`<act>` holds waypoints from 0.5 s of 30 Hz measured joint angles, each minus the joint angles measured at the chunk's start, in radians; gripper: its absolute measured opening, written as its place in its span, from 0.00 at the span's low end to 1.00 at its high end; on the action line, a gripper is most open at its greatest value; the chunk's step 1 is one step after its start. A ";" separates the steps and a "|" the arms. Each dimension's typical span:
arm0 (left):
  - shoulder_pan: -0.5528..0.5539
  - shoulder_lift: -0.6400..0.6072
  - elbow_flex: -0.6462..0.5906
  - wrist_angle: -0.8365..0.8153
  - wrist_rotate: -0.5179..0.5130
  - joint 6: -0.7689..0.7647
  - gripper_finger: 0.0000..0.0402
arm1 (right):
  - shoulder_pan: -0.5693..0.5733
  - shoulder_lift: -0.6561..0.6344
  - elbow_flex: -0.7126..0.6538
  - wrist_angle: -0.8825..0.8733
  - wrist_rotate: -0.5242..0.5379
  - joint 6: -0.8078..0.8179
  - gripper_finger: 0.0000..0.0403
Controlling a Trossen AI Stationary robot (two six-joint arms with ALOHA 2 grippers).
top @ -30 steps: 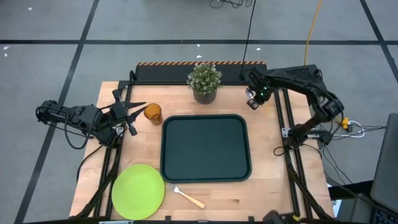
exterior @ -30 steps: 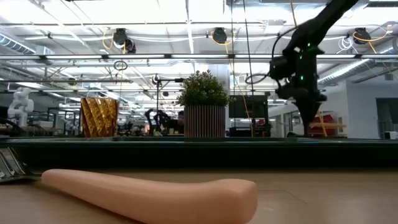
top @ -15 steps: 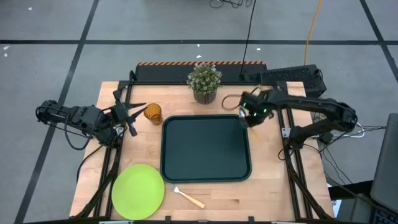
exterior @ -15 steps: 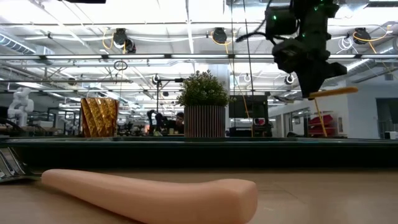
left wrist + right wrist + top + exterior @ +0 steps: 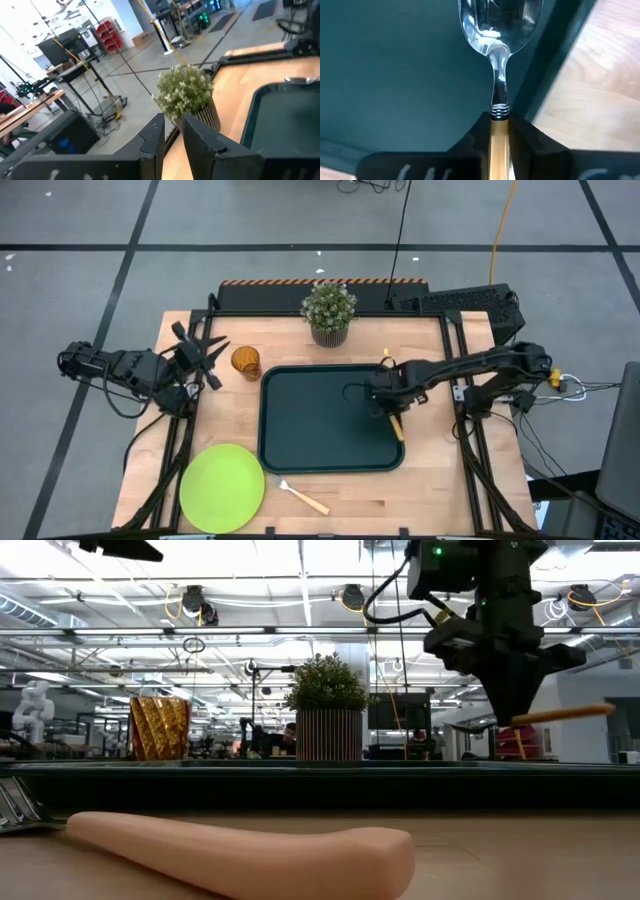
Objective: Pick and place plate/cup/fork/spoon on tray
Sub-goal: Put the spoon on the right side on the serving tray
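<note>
Polished steel at one end and orange-yellow plastic at the other, the spoon point(image 5: 498, 60) looks light, stiff and unlikely to break, though its slim smooth handle could twist or slide between hard fingers if pinched loosely. The right gripper point(image 5: 499, 131) has its jaws closed on that handle close to the ringed collar where plastic meets metal, a sensible hold since it keeps the bowl forward and the handle trailing out behind. In the right wrist view the bowl hangs above the dark floor of the tray point(image 5: 300, 420), just inside the tray's right rim, with bare wood showing beyond that rim. From above, the right gripper point(image 5: 385, 393) sits over the right part of the tray, and the handle pokes out toward the tray's near right corner. The low view shows the spoon held level and clear of the tray, so a gentle lowering before release would likely keep it from bouncing. Left of the tray's far corner stands the cup point(image 5: 245, 361); the plate point(image 5: 222, 488) and fork point(image 5: 304, 497) lie off the tray's near edge. The left gripper point(image 5: 203, 352) waits with jaws apart, farther left than the cup.
</note>
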 joint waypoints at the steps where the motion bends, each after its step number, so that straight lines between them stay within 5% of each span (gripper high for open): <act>1: 0.000 0.000 0.000 -0.009 0.000 -0.007 0.18 | 0.010 0.003 0.000 0.011 0.016 0.028 0.06; 15: 0.000 0.000 0.000 -0.075 0.013 -0.052 0.18 | 0.099 0.062 0.001 0.125 0.122 0.331 0.06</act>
